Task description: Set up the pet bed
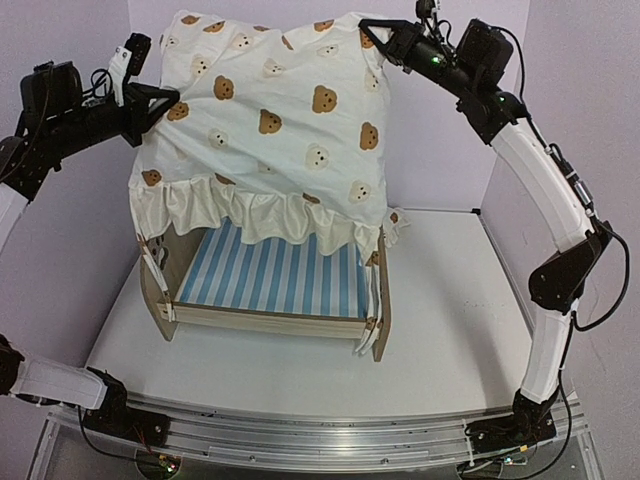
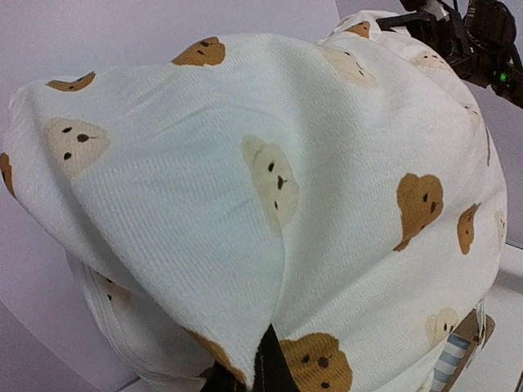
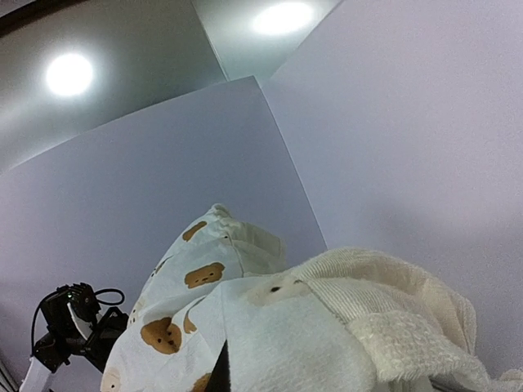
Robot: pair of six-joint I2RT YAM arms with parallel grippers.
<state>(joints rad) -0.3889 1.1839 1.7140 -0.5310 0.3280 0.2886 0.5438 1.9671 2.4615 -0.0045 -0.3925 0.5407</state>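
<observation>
sitting on the white table point(image 1: 450, 330), the pet bed point(image 1: 265, 318) stands a little left of the middle, with one long wooden side facing the arm bases. its blue-and-white striped base point(image 1: 270, 275) lies bare along the near part. the left end board is close to the table's left edge. bare tabletop runs to the right of the bed, and a narrower strip lies in front, up to the metal rail point(image 1: 330, 435) at the near edge. pale wall panels point(image 1: 440, 150) close off the back and both sides.

over the far part of the bed hangs the bear-print bedding point(image 1: 270, 120), spread like a curtain. its ruffled hem point(image 1: 260, 215) drops onto the far side of the frame and trails down the right end board.

the left gripper point(image 1: 160, 100) is clenched on the bedding's left edge, below the upper left corner, well above the bed and just outside its left end. the right gripper point(image 1: 378, 40) pinches the upper right corner, higher and farther back, above the right end. neither gripper touches the frame. in both wrist views, cloth fills the space around the fingers.
</observation>
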